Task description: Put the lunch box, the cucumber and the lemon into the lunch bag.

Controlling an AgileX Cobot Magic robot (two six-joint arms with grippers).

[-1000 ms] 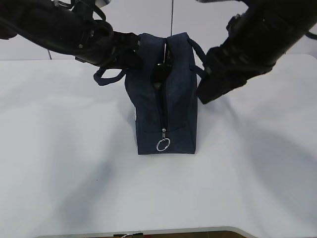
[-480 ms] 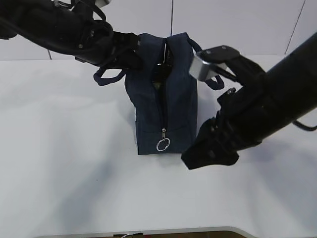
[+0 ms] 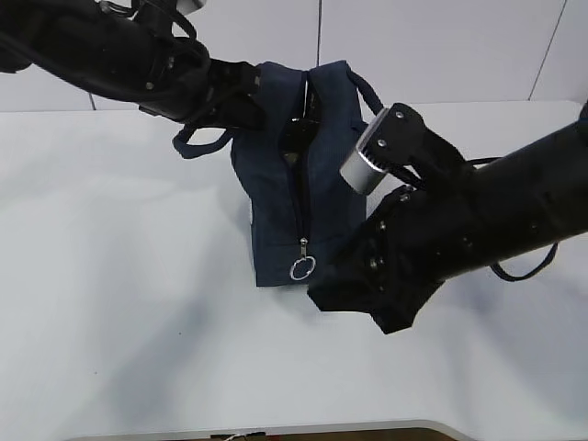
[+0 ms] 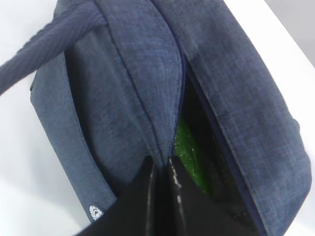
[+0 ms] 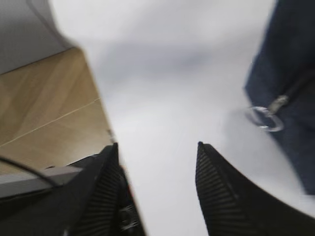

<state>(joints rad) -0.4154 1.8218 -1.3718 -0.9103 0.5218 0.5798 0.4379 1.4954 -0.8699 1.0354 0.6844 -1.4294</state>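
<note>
Blue lunch bag (image 3: 308, 184) standing mid counter (image 3: 119, 276), left gripper (image 4: 160, 169) reaching in from ten o'clock, jaws pinched shut on the bag's top edge, right gripper (image 5: 157, 162) low at four o'clock, jaws open and empty, green cucumber (image 4: 189, 155) inside the bag.

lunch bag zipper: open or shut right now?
Open along the top. The lunch bag gapes at its seam, something green showing inside; the left pincer pinches one edge. The ring pull hangs low on the front.

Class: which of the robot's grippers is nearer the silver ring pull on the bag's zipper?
Right. The right gripper hangs open just beside the ring pull; the left gripper pinches the lunch bag fabric up at its top opening.
</note>
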